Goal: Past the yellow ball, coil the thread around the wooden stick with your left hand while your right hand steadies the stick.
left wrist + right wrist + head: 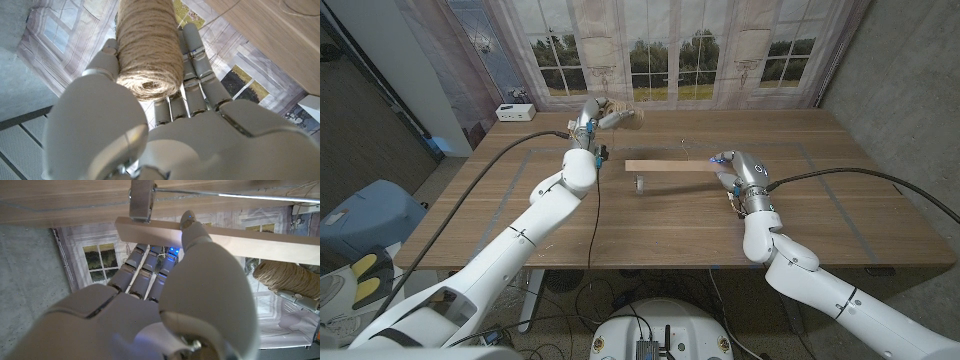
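Left hand (pixel 603 118) gripping twine spool (pixel 149 47), raised over table (pixel 520 215); right hand (pixel 730 172) clasping wooden stick (pixel 665 166) end.

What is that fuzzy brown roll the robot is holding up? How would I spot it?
Start at the wooden table and follow the robot's left arm toward the far edge by the windows. There the left hand grips a spool of twine. It is a fat cylinder wound in rough tan string, unlike the flat, pale wooden stick held over mid-table.
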{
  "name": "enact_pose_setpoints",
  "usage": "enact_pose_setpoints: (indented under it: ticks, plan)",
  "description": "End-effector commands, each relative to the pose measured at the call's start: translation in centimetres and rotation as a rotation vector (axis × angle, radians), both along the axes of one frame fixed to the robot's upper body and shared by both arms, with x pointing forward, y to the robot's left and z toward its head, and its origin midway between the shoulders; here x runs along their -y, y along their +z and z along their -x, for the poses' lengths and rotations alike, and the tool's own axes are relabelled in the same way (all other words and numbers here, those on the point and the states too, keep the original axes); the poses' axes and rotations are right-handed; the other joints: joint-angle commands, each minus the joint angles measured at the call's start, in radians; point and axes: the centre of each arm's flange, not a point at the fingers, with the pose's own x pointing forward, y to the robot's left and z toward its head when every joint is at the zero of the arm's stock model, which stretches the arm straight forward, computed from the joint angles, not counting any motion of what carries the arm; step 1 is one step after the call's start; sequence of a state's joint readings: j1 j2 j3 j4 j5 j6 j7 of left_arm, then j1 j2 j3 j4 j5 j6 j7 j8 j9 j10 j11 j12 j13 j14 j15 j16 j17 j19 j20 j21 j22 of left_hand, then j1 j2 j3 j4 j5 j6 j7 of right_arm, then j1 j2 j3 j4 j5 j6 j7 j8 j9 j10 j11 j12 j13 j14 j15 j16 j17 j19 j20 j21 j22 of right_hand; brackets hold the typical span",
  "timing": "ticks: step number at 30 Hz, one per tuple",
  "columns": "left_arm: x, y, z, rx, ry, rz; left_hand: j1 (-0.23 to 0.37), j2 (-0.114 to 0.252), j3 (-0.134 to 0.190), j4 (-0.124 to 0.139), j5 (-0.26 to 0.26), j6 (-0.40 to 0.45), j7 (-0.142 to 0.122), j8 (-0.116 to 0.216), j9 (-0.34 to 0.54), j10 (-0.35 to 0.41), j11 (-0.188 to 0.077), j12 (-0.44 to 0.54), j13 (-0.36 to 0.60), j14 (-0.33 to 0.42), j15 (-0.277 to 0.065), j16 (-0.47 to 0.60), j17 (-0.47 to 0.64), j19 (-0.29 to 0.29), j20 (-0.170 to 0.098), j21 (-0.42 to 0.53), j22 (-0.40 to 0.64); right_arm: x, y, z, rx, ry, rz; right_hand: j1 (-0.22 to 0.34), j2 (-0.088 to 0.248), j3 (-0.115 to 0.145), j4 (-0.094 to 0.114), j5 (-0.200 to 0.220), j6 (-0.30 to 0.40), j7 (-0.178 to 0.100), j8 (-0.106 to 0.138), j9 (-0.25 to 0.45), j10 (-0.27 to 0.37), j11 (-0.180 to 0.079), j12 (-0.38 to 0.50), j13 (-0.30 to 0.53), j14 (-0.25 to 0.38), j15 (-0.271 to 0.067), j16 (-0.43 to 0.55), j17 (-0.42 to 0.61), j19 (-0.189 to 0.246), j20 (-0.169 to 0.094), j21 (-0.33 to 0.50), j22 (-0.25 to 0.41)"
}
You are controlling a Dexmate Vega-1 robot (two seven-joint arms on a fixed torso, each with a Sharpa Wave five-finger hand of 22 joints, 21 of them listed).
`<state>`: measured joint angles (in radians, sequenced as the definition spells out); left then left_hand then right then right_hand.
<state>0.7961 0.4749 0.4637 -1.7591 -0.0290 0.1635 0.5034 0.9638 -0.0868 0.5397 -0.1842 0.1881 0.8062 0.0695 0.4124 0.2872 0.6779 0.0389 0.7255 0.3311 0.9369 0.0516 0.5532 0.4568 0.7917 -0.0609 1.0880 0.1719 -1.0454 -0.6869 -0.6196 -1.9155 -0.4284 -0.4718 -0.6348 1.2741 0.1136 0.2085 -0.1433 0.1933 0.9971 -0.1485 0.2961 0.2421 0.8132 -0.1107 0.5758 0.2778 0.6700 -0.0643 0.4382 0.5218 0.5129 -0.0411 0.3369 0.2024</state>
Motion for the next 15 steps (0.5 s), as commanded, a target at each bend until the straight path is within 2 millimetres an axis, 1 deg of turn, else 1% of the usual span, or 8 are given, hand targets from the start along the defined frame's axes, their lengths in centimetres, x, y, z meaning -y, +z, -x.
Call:
enact_pose_setpoints:
  ticks: [1,5,10,15]
  plan:
    - [0.0,1.8,0.2,-0.006,-0.180,0.077,0.218,0.225,0.085,0.019,0.008,0.049,-0.026,0.000,0.023,0.126,-0.123,0.003,0.161,0.179,-0.277,-0.013,-0.005,0.024,-0.090,0.011,0.002,-2.3,1.4,-1.4,0.041,0.094,-0.029,0.030,0.045,-0.001,0.007,0.004,0.035,0.028,0.002,-0.001,0.121,0.006,0.101,0.141,0.012,-0.170,-0.004,0.005,0.005,0.005,0.007,0.002]
    - [0.5,2.6,0.3,-0.006,-0.236,0.077,0.216,0.225,0.088,0.020,0.008,0.050,-0.022,-0.001,0.024,0.123,-0.125,0.002,0.160,0.177,-0.278,-0.024,-0.012,0.023,-0.089,0.011,0.002,-3.2,1.9,-2.1,0.058,0.122,-0.043,0.031,0.045,-0.002,0.007,0.004,0.035,0.028,0.001,0.000,0.120,0.005,0.102,0.141,0.012,-0.171,-0.006,0.006,0.004,0.007,0.008,0.002]
    - [1.2,3.2,0.4,-0.002,-0.282,0.067,0.214,0.225,0.092,0.020,0.008,0.047,-0.025,-0.002,0.027,0.124,-0.126,0.001,0.160,0.178,-0.279,-0.037,-0.023,0.023,-0.087,0.012,0.001,-4.2,2.4,-2.8,0.071,0.148,-0.043,0.031,0.046,-0.002,0.008,0.005,0.035,0.030,0.000,0.000,0.120,0.005,0.104,0.141,0.012,-0.170,-0.009,0.008,0.003,0.008,0.010,0.002]
    - [1.8,3.7,0.8,0.012,-0.302,0.050,0.213,0.226,0.094,0.021,0.009,0.046,-0.025,-0.004,0.027,0.122,-0.126,0.001,0.161,0.181,-0.279,-0.044,-0.029,0.024,-0.086,0.012,0.001,-5.0,2.7,-3.5,0.080,0.159,-0.040,0.031,0.046,-0.003,0.008,0.005,0.034,0.031,-0.001,0.000,0.120,0.007,0.103,0.138,0.014,-0.170,-0.010,0.011,0.003,0.009,0.011,0.002]
